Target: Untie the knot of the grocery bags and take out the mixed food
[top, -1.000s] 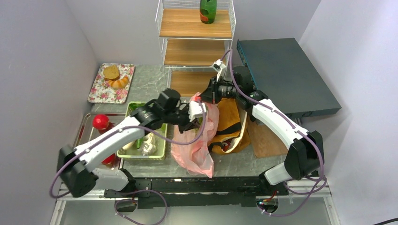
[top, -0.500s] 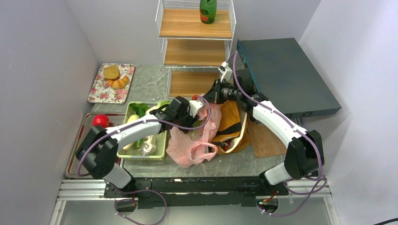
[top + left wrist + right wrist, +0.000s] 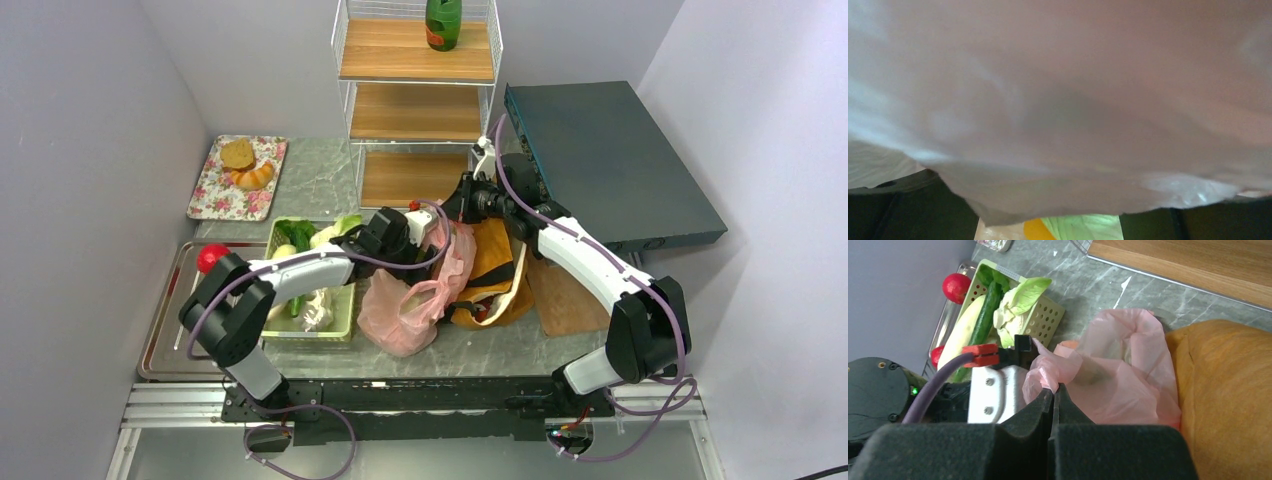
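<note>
The pink plastic bag (image 3: 405,305) slumps on the table against the mustard tote (image 3: 490,250). My right gripper (image 3: 452,208) is shut on the pink bag's upper edge; in the right wrist view its closed tips (image 3: 1053,389) pinch a twist of the plastic (image 3: 1118,375). My left gripper (image 3: 430,234) reaches into the bag's mouth from the left. Pink film (image 3: 1058,100) fills the left wrist view, with the dark fingers (image 3: 903,210) wide apart at the bottom corners. Between them show an orange piece (image 3: 1035,231) and a pale green leaf (image 3: 1083,227) of the mixed food.
A green basket (image 3: 345,330) holds lettuce (image 3: 335,232), a cucumber (image 3: 985,307) and other vegetables. A red fruit (image 3: 212,257) lies on the metal tray (image 3: 165,330). Behind stand a wire shelf (image 3: 415,100) with a green bottle (image 3: 443,22), a floral plate (image 3: 238,175) and a dark box (image 3: 610,160).
My left arm has dropped and stretched right into the pink bag, and its jaws have opened. The bag has sagged lower. My right gripper keeps its pinch on the bag's edge.
</note>
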Controlling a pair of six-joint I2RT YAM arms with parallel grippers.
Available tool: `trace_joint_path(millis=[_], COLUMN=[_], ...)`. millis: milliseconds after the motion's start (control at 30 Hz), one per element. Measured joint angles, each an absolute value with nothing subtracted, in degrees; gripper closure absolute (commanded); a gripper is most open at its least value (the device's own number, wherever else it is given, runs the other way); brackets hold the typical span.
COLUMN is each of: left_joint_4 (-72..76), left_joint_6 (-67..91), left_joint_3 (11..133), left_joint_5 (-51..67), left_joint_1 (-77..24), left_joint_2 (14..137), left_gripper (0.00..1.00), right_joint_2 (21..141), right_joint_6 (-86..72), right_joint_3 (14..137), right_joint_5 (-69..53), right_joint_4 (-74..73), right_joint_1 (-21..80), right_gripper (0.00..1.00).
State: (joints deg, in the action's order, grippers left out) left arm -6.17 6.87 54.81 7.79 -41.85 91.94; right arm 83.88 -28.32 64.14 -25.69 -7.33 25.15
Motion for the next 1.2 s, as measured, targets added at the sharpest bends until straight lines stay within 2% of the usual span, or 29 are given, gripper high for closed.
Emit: trace_joint_path(millis=[167,267,300,400,433,567,600,933,1200], left_joint_4=[-4.9,-4.6,-4.6,-4.9,-5.0,-6.4,-7.0,-14.2,-12.4], left_joint_6=[9.7,10.7,10.8,11.3,11.4,8.6,7.2,-9.3,-16.4], left_joint_3=[57.5,58.8,59.0,59.2,59.1,56.9,55.9,53.1,46.1], left_joint_5=[8.2,8.8,8.8,10.1,11.0,14.2,15.1,24.7,25.8], left_joint_1=[-41.8,-41.7,-41.6,-40.9,-40.4,-37.8,-37.2,-37.1,-37.9], left_joint_2=[97.1,99.4,99.7,99.9,99.7,95.8,94.0,72.0,60.1], left_gripper=[0.07,0.11,0.19,0.59,0.69,0.97,1.00,1.00,1.00], right_joint_2=[83.9,83.9,83.9,83.9,83.9,83.9,83.9,83.9,83.6], right_joint_6=[-27.9,-27.3,-27.2,-26.5,-26.1,-24.7,-24.3,-22.0,-19.4], right_joint_3=[64.1,64.0,64.0,64.0,64.0,63.7,63.5,63.6,68.0], right_joint_5=[-23.9,-22.7,-22.6,-22.5,-22.4,-22.3,-22.3,-21.5,-20.3], right_joint_4=[-7.5,-7.8,-8.0,-8.2,-8.3,-8.8,-9.0,-9.9,-10.0], right_joint_1=[25.1,25.0,24.9,24.8,24.8,24.8,24.8,24.9,25.2], right_gripper=[1.00,1.00,1.00,1.00,1.00,1.00,1.00,1.00,1.00])
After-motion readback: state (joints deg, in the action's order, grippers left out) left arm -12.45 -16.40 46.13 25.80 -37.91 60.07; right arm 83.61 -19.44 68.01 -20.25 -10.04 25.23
